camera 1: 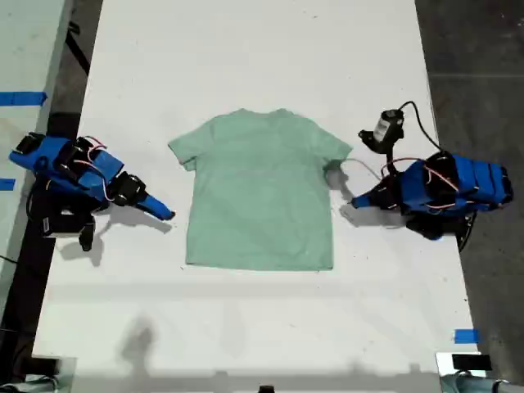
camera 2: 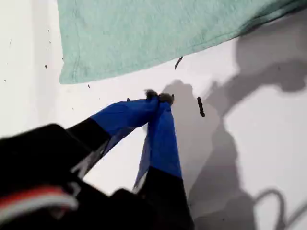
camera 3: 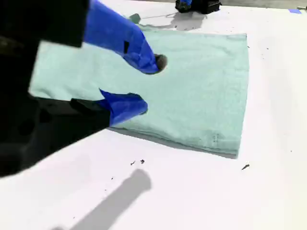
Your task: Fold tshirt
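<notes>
Tshirt (camera 1: 260,192) lies flat mid-desk (camera 1: 246,65), unfolded. Our first tool (camera 2: 158,98), tips together and empty, sits just off a sleeve; our second tool (camera 3: 144,84), jaws apart and empty, hovers at the opposite edge. Best approach: pinch sleeve & hem corners low, w/ both layers.

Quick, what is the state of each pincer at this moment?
My first gripper: pincer closed, holding nothing, beside the tshirt.
My second gripper: pincer open, empty, at the tshirt's edge.
</notes>
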{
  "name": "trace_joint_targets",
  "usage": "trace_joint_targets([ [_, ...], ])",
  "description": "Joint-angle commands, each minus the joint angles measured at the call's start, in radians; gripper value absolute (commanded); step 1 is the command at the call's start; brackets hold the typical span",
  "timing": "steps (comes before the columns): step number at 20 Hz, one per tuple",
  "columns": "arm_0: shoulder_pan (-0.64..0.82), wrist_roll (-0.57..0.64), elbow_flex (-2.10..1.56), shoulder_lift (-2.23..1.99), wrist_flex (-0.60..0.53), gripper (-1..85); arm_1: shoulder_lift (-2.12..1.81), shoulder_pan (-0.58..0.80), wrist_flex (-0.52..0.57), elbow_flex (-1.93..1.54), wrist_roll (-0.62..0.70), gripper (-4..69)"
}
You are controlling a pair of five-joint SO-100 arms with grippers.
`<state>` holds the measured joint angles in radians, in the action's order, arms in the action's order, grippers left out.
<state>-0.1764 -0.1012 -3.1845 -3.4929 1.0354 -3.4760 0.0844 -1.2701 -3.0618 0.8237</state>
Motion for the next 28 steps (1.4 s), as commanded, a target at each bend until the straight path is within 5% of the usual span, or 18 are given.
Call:
trace_joint_targets([
  [1, 0.278, -0.224, -0.005, -0.106, -0.051, 0.1, -0.011, -0.017, -0.003, 0.017, -0.894, -0.9],
  [8, 0.293, -0.298, 0.003, -0.106, -0.069, 0.1, -0.011, -0.037, -0.031, 0.06, -0.879, -0.8],
  [16, 0.347, -0.155, 0.357, 0.27, -0.008, 0.1, 0.333, 0.153, -0.195, 0.528, -0.568, -0.5],
  [22, 0.523, 0.133, 1.031, 0.963, 0.325, 0.1, 0.897, 0.397, -0.325, 1.023, -0.235, -0.5],
  [28, 0.769, 0.434, 1.439, 1.215, 0.577, 0.4, 1.267, 0.618, -0.39, 1.401, 0.058, -0.7],
])
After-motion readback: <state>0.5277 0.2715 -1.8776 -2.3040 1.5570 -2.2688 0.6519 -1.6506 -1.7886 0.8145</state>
